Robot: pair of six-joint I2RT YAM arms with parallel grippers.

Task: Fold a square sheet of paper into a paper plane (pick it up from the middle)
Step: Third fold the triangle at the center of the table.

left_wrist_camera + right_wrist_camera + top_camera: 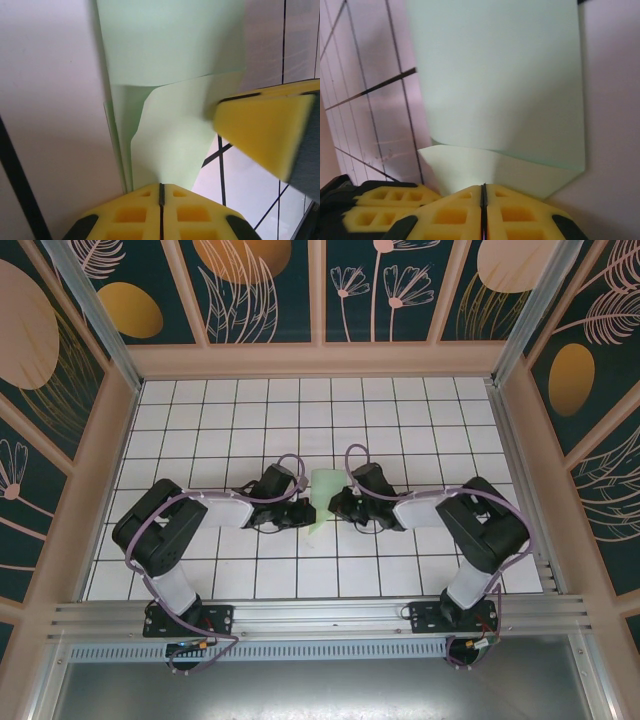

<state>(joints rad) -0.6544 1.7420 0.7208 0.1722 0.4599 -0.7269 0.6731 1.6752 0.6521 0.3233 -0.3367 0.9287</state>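
So the pale mint-green sheet of paper [325, 497] sits around the middle of the white grid-tiled table [200, 440], squeezed in between the two grippers. It's not flat. In the left wrist view one layer curls over another, and there's a soft bend running across it in the right wrist view. I'd call it partway through a fold, nowhere near a plane shape yet.

The left gripper [161, 189] has its yellow pads pressed together with the paper's edge coming straight out of the seam, so it's pinching the sheet from the left. The right gripper [482, 190] isn't pinching the sheet, its pads nearly shut and moving over the folded flap. Each wrist cam also catches the other arm's yellow finger right next to the paper.

My guess on why both are working on it: one clamp keeps the sheet from sliding while the other brings a flap over, since thin paper like this just flops otherwise. I can't tell whether the sheet's underside is resting on the tiles or lifted a bit.

No brands, labels or text that I can read anywhere. The paper is plain, and the enclosure walls [260, 290] just have a dark leaf-and-flower print.
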